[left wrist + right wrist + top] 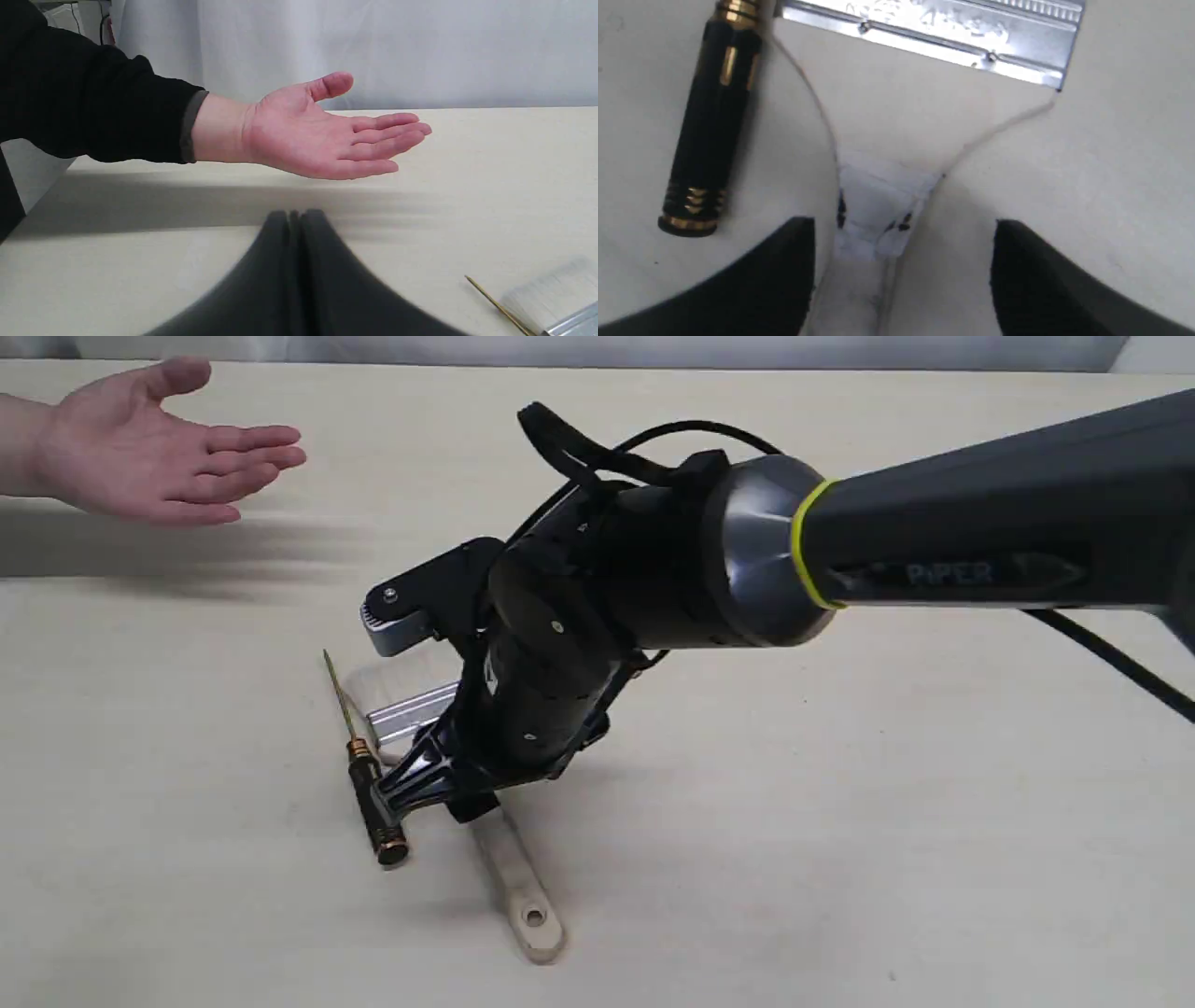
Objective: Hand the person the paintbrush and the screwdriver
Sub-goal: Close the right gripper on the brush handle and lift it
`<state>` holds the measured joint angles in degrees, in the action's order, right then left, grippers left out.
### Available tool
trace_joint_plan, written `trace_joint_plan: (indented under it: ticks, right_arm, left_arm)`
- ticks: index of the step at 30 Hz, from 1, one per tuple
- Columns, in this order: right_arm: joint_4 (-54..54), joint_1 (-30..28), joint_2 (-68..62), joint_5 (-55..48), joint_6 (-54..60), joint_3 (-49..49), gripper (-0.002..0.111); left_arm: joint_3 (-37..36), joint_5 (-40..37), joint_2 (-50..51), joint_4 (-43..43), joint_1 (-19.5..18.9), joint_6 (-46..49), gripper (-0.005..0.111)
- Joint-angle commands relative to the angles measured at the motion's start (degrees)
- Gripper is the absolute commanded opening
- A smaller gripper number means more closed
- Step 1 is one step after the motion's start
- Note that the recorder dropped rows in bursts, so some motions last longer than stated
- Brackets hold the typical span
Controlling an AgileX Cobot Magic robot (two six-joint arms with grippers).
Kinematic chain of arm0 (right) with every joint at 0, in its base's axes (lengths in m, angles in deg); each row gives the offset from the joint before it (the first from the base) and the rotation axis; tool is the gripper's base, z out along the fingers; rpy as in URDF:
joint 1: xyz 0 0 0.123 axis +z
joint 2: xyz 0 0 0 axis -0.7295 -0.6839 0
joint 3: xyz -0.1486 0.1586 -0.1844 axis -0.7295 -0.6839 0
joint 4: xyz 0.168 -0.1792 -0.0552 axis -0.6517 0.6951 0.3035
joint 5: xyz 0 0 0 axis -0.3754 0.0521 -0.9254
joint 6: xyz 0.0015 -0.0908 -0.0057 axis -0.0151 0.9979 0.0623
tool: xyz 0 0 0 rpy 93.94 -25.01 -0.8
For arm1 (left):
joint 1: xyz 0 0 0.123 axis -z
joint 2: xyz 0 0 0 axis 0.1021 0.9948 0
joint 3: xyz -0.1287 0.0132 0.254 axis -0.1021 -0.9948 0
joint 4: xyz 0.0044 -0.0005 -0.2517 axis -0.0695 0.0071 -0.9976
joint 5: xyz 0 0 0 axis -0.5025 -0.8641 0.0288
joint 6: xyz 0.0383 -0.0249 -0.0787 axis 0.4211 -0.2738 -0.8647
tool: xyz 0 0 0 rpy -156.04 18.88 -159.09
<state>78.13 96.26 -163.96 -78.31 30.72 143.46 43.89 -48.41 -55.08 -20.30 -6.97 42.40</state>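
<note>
Your right gripper (903,228) straddles the paintbrush (896,126) handle, jaws wide apart and gripping nothing yet, lined up to close on the narrow wood. The screwdriver (714,126) lies on the table (840,803) just beside. The person's hand (140,448) waits palm up, well apart; your left gripper (294,224) is closed, empty

"PiPER" — on the right arm (990,513)

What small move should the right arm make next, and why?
Probably close the right tool: its jaws stand open on either side of the brush handle, which lies on the table, and the hand is held open.
</note>
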Motion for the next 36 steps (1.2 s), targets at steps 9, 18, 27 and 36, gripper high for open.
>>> trace_joint_plan:
  ticks: [9, 18, 27, 36]
  right_arm:
    - [-3.1, 0.08, -0.04, -0.2, 4.36, 0.25, 0.056]
    - [-2.55, 1.85, -0.37, 3.54, 5.22, 0.25, 0.056]
    - [-1.91, 1.83, -2.39, 3.97, 4.18, 0.34, 0.056]
    - [-1.01, 1.83, -4.11, 3.53, 3.72, 0.34, 0.056]
  left_arm:
    - [-0.12, 0.35, -0.14, -0.02, 0.47, -0.12, 0.0]
    - [-0.12, 0.35, -0.14, -0.02, 0.47, -0.12, 0.0]
    - [-0.12, 0.35, -0.14, -0.02, 0.47, -0.12, 0.0]
    - [-0.12, 0.22, -0.14, -0.24, 0.47, -0.12, 0.0]
